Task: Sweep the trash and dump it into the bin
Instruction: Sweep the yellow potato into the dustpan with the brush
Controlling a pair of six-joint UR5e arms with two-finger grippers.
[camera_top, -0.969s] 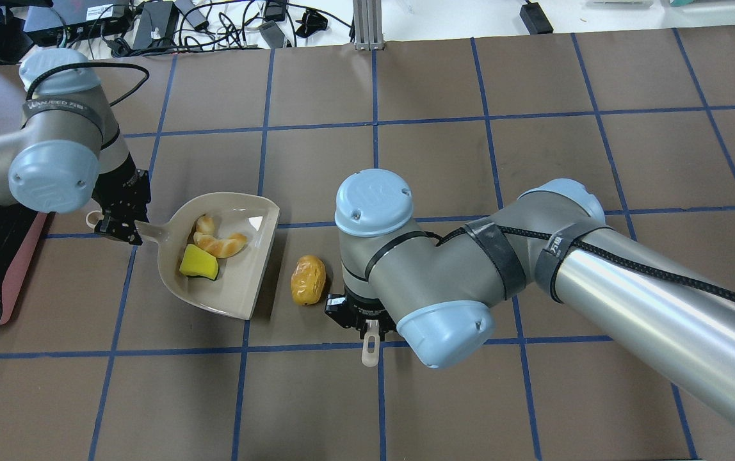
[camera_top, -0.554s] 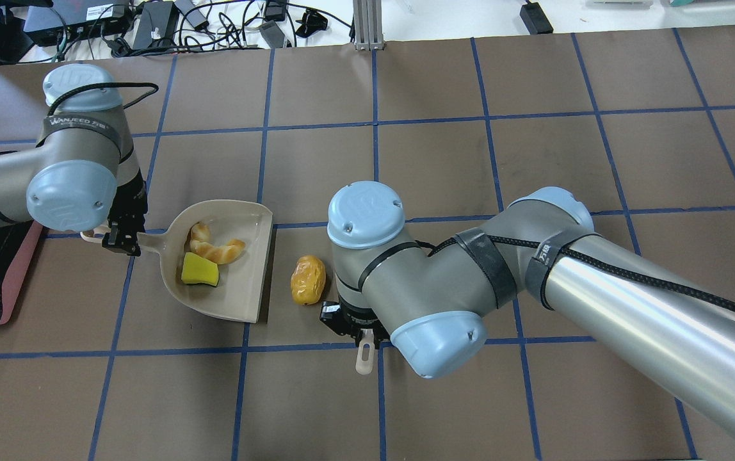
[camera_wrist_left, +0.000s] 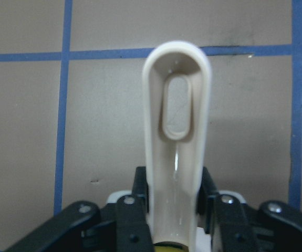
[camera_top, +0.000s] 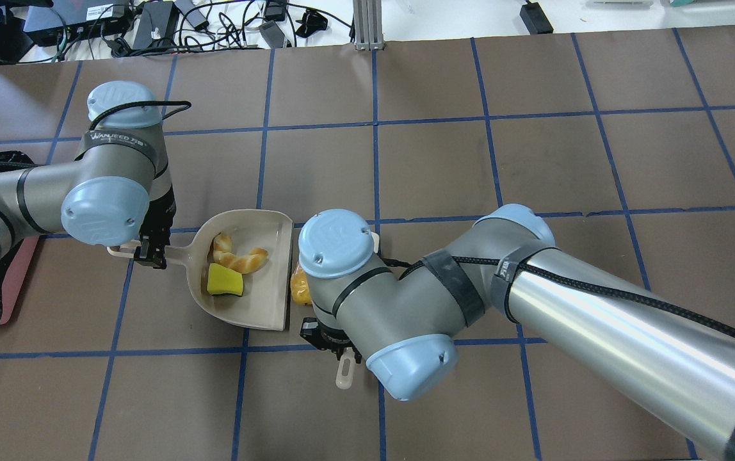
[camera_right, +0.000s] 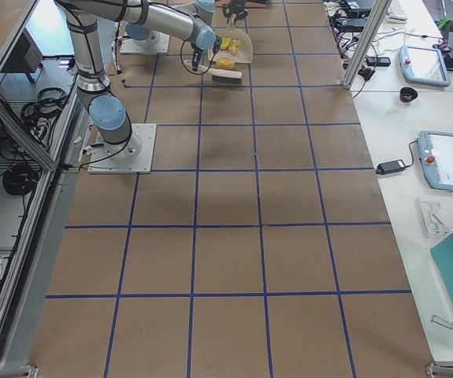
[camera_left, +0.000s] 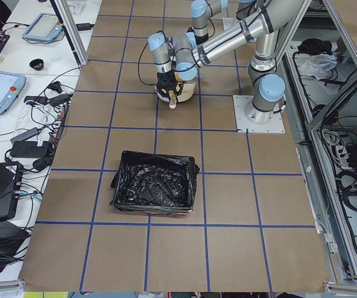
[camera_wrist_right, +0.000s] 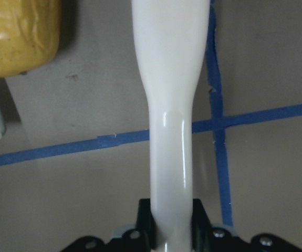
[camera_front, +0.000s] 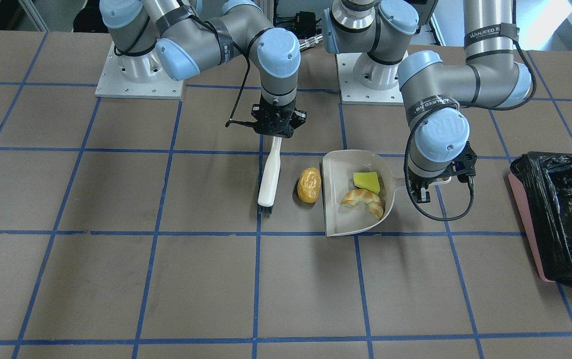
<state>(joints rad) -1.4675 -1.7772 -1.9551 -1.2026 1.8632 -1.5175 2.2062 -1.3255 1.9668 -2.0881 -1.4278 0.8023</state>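
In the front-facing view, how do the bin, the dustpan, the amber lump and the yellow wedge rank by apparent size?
1. bin, though the frame cuts it off
2. dustpan
3. amber lump
4. yellow wedge

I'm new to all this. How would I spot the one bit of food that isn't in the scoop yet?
Find the beige dustpan near the middle of the table. Just outside its open edge, between it and the white brush, a glossy amber oval lump lies on the table. Unlike the yellow wedge and the croissant, it is outside the pan.
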